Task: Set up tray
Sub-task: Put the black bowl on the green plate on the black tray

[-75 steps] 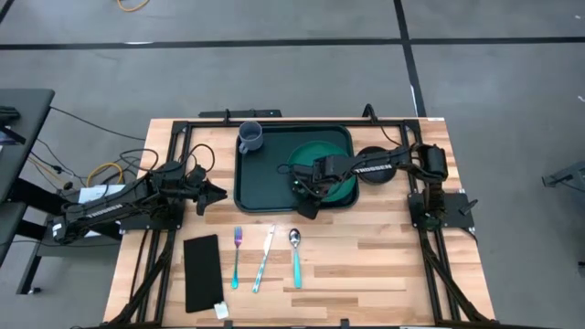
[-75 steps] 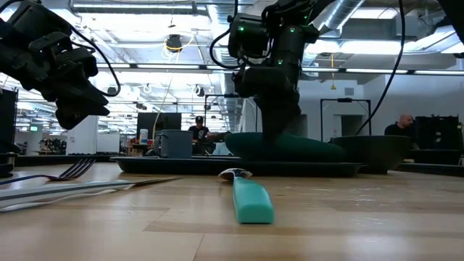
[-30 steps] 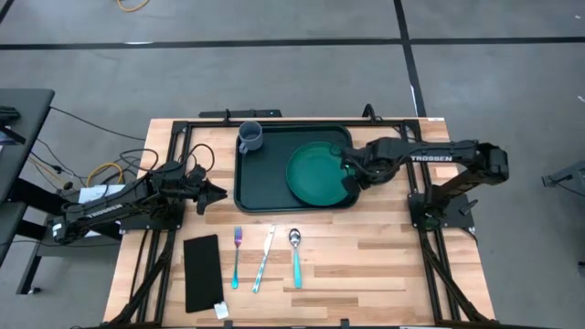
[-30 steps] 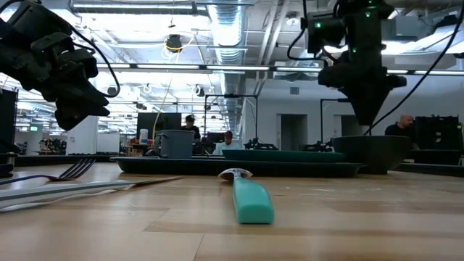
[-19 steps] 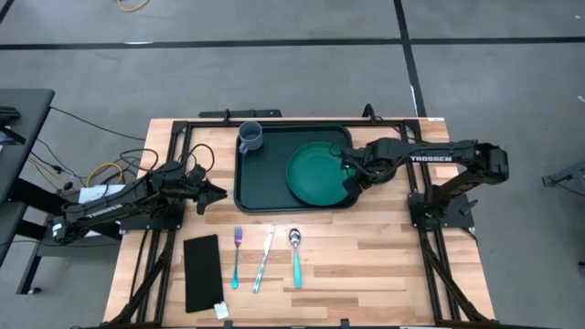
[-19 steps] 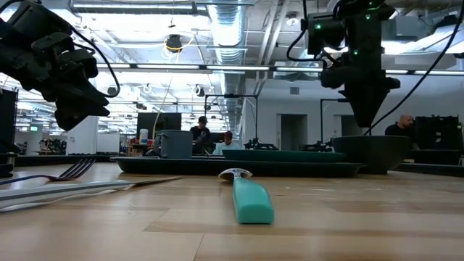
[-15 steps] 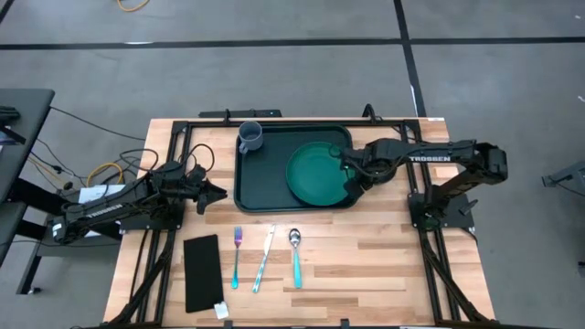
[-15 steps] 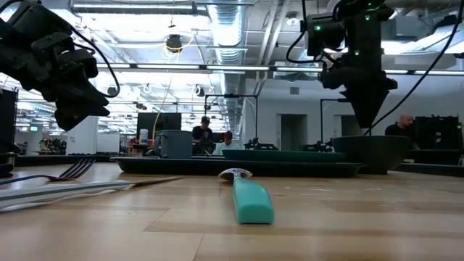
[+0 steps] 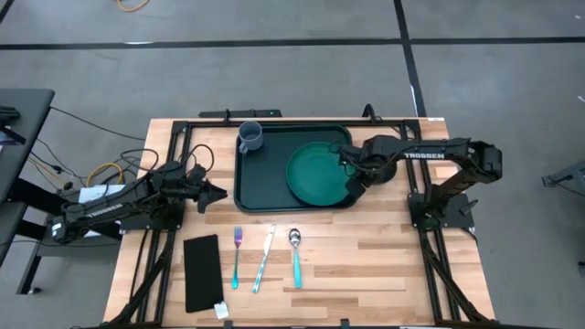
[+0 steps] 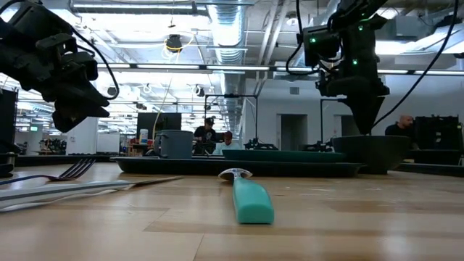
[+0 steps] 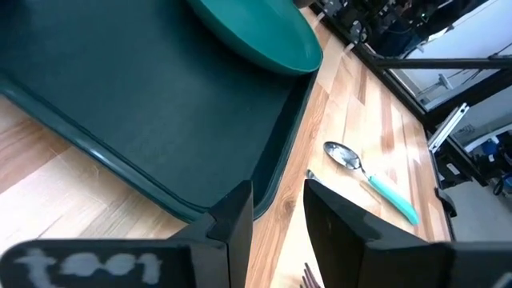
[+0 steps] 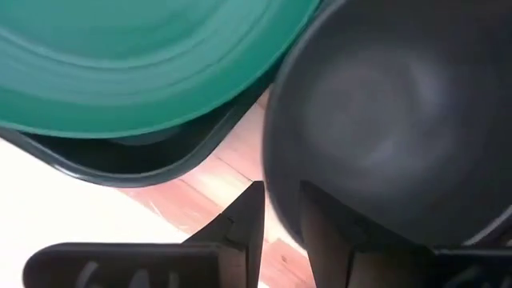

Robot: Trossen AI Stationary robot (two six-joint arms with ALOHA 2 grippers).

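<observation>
1. I see the table [image 9: 384, 256] filling the middle of the high view, pale wood with both arms reaching in from the sides.
2. The tray [image 9: 251, 187] sits in the upper centre of the table – dark green, raised rim, long side running left to right.
3. The plate [image 9: 315, 174] lies in the tray's right half; the mug [image 9: 250, 137] stands in the tray's upper left corner.
4. The black bowl [image 9: 377, 167] rests on the table just beside the tray's right edge.
5. The right pincer [image 9: 352, 169] hangs over the gap between plate and bowl; its fingers stand only a narrow gap apart, holding nothing.
6. The left pincer [image 9: 218, 194] waits left of the tray – slightly parted, holding nothing.
7. Below the tray lie the fork [image 9: 237, 256], knife [image 9: 263, 260] and spoon [image 9: 296, 257] in a row, with the black rectangle [image 9: 202, 272] to their left.
</observation>
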